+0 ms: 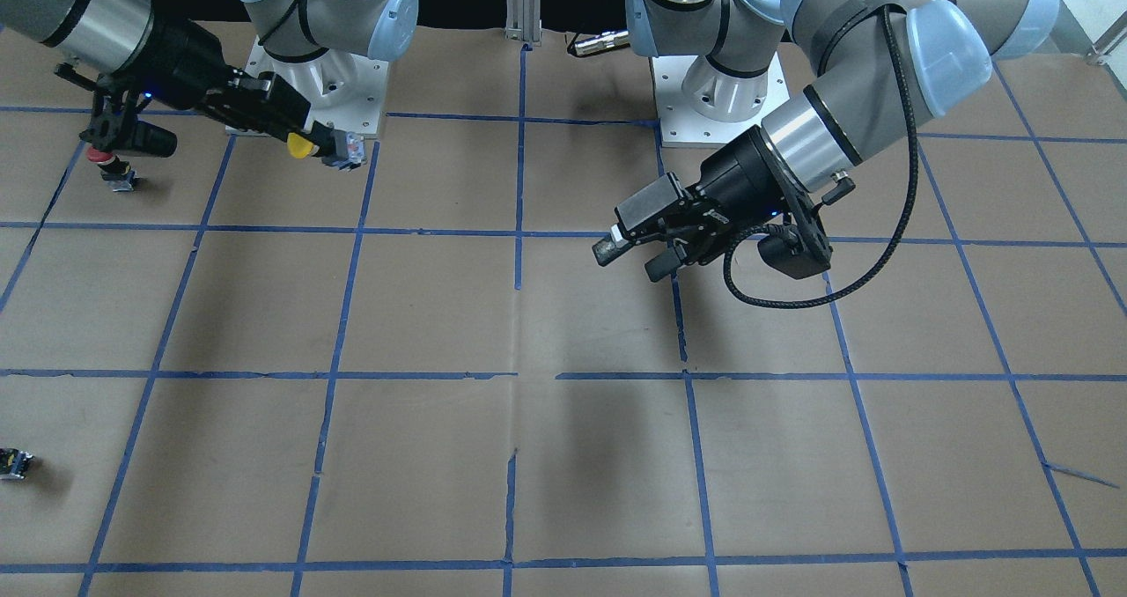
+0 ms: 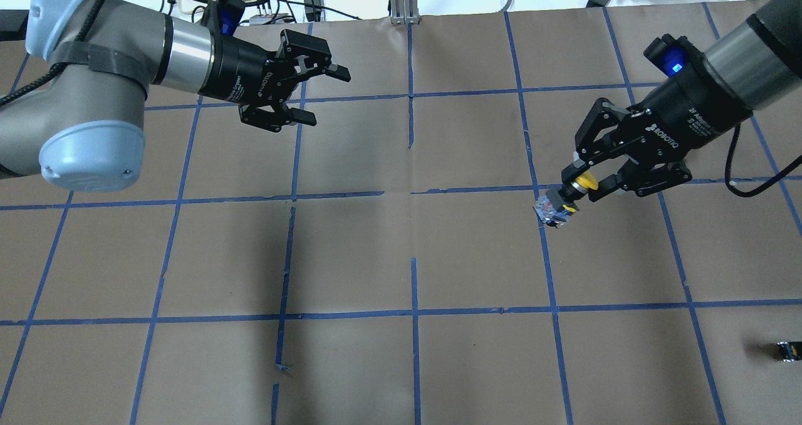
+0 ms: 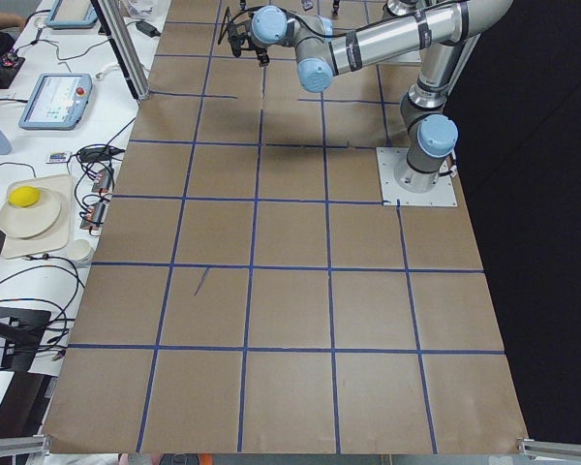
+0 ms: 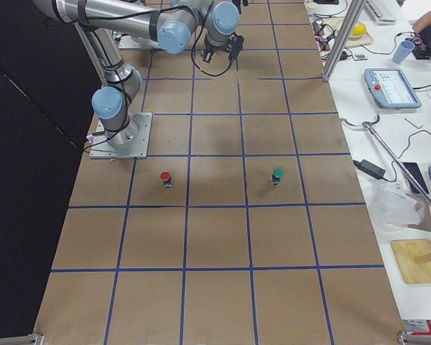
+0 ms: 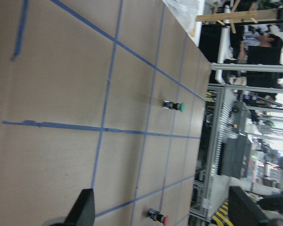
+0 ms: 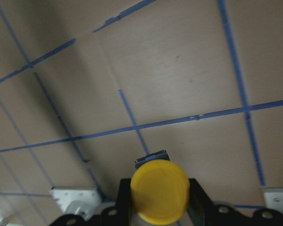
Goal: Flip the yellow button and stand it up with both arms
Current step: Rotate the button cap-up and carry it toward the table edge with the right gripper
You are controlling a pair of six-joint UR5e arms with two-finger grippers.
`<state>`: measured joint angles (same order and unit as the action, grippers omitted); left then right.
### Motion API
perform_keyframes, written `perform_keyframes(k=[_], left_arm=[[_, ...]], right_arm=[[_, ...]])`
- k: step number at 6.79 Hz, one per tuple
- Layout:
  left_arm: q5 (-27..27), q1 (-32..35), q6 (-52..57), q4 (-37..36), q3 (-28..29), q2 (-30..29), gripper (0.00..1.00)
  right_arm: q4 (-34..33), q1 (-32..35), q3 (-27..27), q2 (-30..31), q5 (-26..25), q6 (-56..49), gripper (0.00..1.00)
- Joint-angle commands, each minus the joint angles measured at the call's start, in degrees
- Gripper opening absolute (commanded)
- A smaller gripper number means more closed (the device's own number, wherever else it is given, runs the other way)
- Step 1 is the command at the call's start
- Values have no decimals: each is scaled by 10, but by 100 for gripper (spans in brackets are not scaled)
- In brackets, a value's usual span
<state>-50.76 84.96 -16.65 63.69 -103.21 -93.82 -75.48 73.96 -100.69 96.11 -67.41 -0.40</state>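
My right gripper (image 2: pixel 585 184) is shut on the yellow button (image 2: pixel 564 200) and holds it above the table. Its fingers clamp the button at the yellow cap and neck, and the grey switch block sticks out past the fingertips. In the front-facing view the button (image 1: pixel 301 146) sits in the right gripper (image 1: pixel 315 137) at the upper left. The right wrist view shows the yellow cap (image 6: pixel 159 191) between the fingers. My left gripper (image 2: pixel 308 94) is open and empty, far to the left of the button. It also shows in the front-facing view (image 1: pixel 630 259).
A red-capped button (image 1: pixel 110 167) stands under the right wrist. It also shows in the right exterior view (image 4: pixel 165 178), with a green-capped button (image 4: pixel 276 175) standing nearby. The green-capped button's small dark switch block (image 2: pixel 788 350) shows at the top view's right edge. Blue tape lines grid the brown table.
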Motion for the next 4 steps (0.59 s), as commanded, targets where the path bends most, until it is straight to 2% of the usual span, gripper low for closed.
perform_keyframes(k=[1, 2, 3, 4], left_arm=[[-240, 21, 7, 94, 67, 1, 100], [-324, 36, 7, 142, 93, -2, 100], [-400, 52, 46, 185, 100, 14, 100], [-404, 55, 60, 233, 107, 46, 100]], right_arm=[[-91, -27, -2, -50, -167, 23, 5], [-104, -58, -1, -71, -204, 20, 2], [-160, -95, -3, -104, -250, -4, 2], [-240, -115, -9, -139, -267, -12, 3]])
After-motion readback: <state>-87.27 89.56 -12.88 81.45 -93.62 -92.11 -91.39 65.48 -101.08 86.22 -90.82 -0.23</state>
